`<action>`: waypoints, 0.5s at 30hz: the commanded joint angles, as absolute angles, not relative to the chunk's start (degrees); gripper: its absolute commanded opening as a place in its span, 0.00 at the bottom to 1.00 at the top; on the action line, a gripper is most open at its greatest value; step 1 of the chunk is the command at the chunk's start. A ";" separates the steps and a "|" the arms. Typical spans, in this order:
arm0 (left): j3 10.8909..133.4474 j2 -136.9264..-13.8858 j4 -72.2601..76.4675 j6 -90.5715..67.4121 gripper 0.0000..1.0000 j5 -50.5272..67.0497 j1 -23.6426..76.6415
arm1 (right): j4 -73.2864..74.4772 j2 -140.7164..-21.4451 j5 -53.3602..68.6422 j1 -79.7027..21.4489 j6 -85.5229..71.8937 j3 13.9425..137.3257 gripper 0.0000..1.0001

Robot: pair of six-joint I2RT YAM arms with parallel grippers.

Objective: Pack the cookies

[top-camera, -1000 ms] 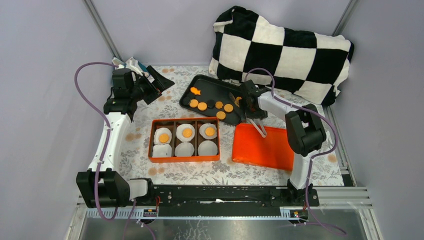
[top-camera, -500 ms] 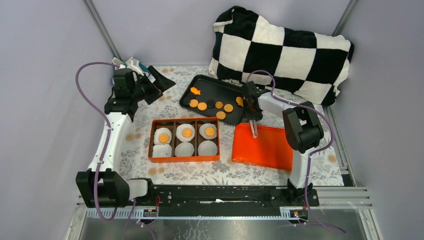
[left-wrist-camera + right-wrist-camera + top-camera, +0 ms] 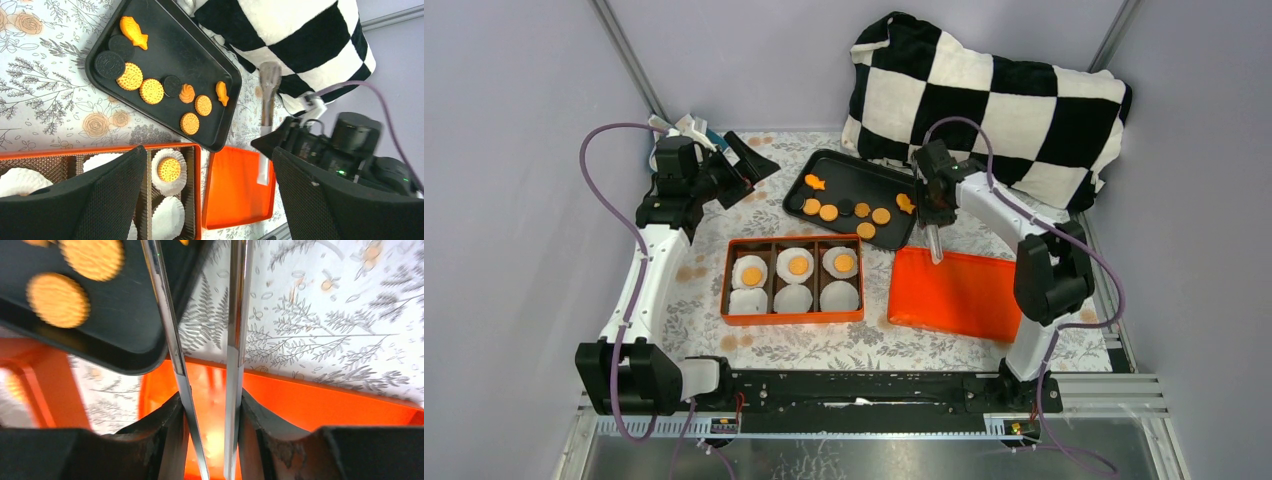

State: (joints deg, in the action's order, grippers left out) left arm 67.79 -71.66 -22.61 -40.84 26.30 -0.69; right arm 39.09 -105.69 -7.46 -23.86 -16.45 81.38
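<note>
Several round orange cookies (image 3: 828, 212) and fish-shaped ones lie on the black tray (image 3: 844, 166), also in the left wrist view (image 3: 151, 91). Three more cookies (image 3: 797, 265) rest in white paper cups in the back row of the orange box (image 3: 792, 318). My right gripper (image 3: 932, 212) is shut on metal tongs (image 3: 235, 330) at the tray's right end, above the orange lid (image 3: 954, 295). The two tong arms run between its fingers (image 3: 172, 425), close together, with no cookie seen between them. My left gripper (image 3: 207, 195) stands open and empty, high at the back left (image 3: 742, 165).
A black-and-white checked pillow (image 3: 994, 100) lies along the back right behind the tray. Three white cups (image 3: 793, 298) without cookies fill the box's front row. Dark round biscuits (image 3: 110, 64) share the tray. A flowered cloth (image 3: 754, 345) covers the table.
My right gripper has squeezed the tongs from a wide V to nearly parallel and risen a little at the tray's right end. The left arm has barely moved.
</note>
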 commanded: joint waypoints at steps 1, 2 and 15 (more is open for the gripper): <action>70.01 -71.15 -19.74 -41.46 0.99 26.70 -0.40 | 48.17 -100.60 -5.99 -25.17 -15.40 89.78 0.41; 70.34 -71.37 -19.69 -41.56 0.99 26.98 -0.39 | 50.72 -101.11 -6.47 -25.71 -15.11 91.50 0.42; 69.77 -72.55 -17.15 -42.25 0.99 28.20 2.19 | 63.61 -108.41 -14.43 -36.66 -13.68 98.06 0.41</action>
State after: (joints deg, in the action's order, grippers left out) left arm 69.38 -72.05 -20.29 -42.37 27.14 1.10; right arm 57.17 -105.19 -9.15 -34.17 -14.98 94.50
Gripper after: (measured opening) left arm 0.989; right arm 0.419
